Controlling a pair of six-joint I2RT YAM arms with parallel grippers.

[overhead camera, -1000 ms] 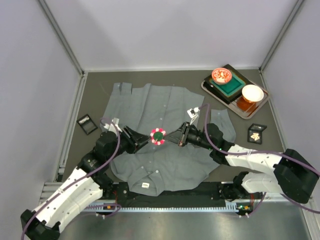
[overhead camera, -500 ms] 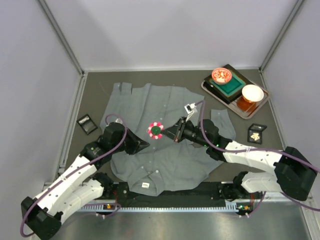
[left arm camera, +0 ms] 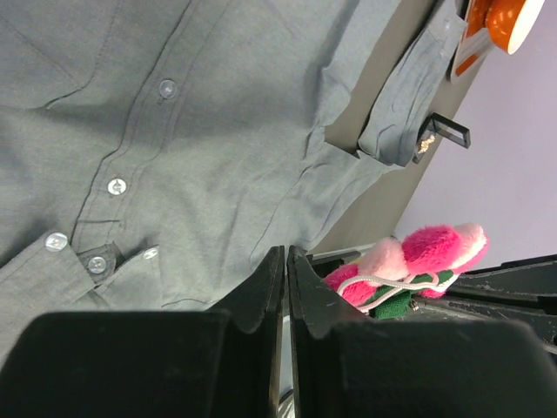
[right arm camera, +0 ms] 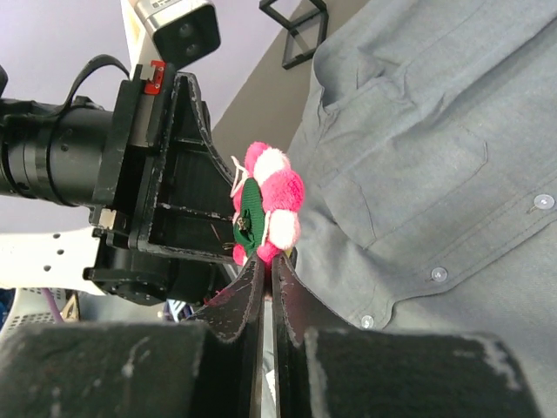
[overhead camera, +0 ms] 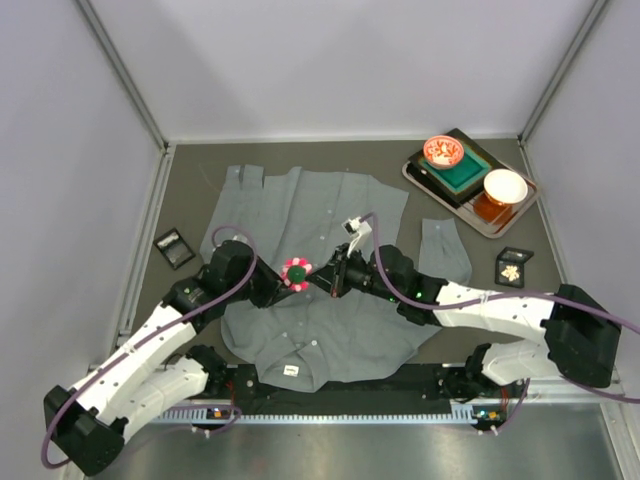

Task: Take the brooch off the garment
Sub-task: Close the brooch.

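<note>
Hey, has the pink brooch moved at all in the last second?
Yes. In the top view the brooch, pinched in the right claw, has shifted slightly left, toward the small black case at the table's left side.

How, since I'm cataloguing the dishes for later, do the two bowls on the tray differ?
The red bowl is smaller, its inside red-pink with pale marks; the white bowl is larger, plain white inside and orange outside. The red bowl sits raised on a green block at the far end of the tray; the white bowl sits lower, at its near right end. Both are round and upright.
</note>
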